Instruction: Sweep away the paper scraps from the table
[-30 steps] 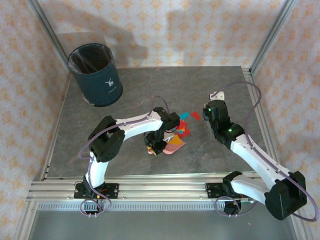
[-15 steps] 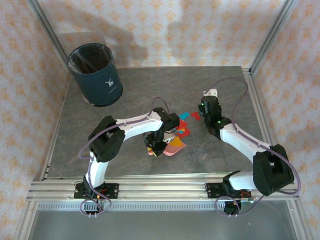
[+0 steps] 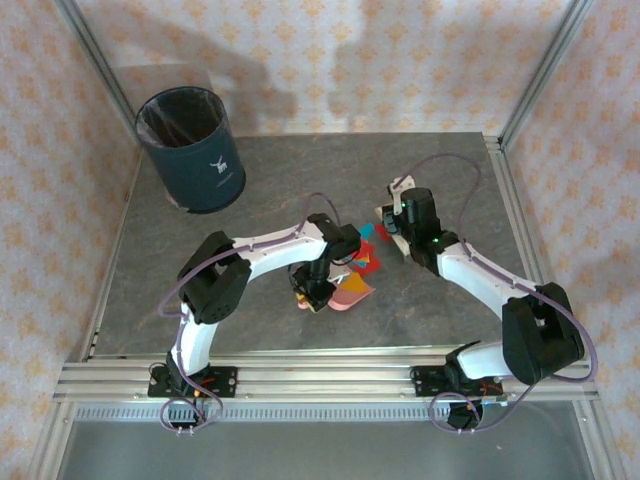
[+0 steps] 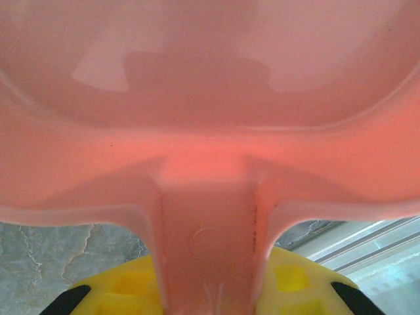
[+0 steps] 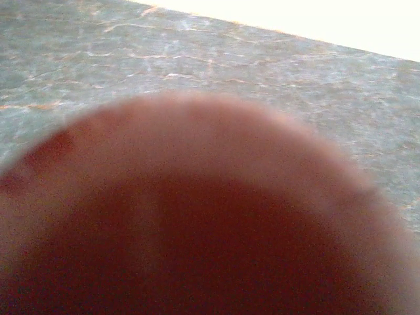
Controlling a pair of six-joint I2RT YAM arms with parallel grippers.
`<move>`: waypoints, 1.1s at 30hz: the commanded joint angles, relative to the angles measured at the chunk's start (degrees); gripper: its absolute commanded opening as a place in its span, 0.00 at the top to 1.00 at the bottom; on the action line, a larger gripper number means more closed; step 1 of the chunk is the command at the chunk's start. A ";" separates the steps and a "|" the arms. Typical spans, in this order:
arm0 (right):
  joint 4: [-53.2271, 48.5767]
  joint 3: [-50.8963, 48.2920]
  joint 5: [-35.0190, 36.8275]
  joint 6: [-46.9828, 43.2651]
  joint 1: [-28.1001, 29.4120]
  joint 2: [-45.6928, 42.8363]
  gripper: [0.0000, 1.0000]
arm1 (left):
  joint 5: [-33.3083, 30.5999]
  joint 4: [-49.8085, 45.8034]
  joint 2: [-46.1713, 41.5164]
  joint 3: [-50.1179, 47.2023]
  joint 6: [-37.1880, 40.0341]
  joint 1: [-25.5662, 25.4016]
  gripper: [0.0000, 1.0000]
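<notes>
A blurred reddish-brown rounded mass (image 5: pixel 197 230) looms close, the grey stone-patterned table (image 5: pixel 197 59) beyond it.

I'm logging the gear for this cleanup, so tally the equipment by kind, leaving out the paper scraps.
Robot arms: 2, the left arm and the right arm
Waste bin: 1
Pink dustpan: 1
Pale-handled tool, too blurred to name: 1
Total: 5

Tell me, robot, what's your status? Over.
Left claw shut on pink dustpan. Right claw shut on pale-handled tool, beside paper scraps. Scraps heaped at dustpan mouth. Nothing blocking.
</notes>
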 commanded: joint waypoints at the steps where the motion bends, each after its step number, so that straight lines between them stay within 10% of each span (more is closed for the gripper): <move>1: -4.19 0.42 -7.22 -1.61 0.52 -1.15 1.00 | -0.26 -2.13 1.47 1.59 -0.04 0.37 1.00; 33: -17.69 1.83 -17.36 -0.03 9.22 -9.77 1.00 | -1.47 -0.19 1.79 2.41 -1.80 2.87 1.00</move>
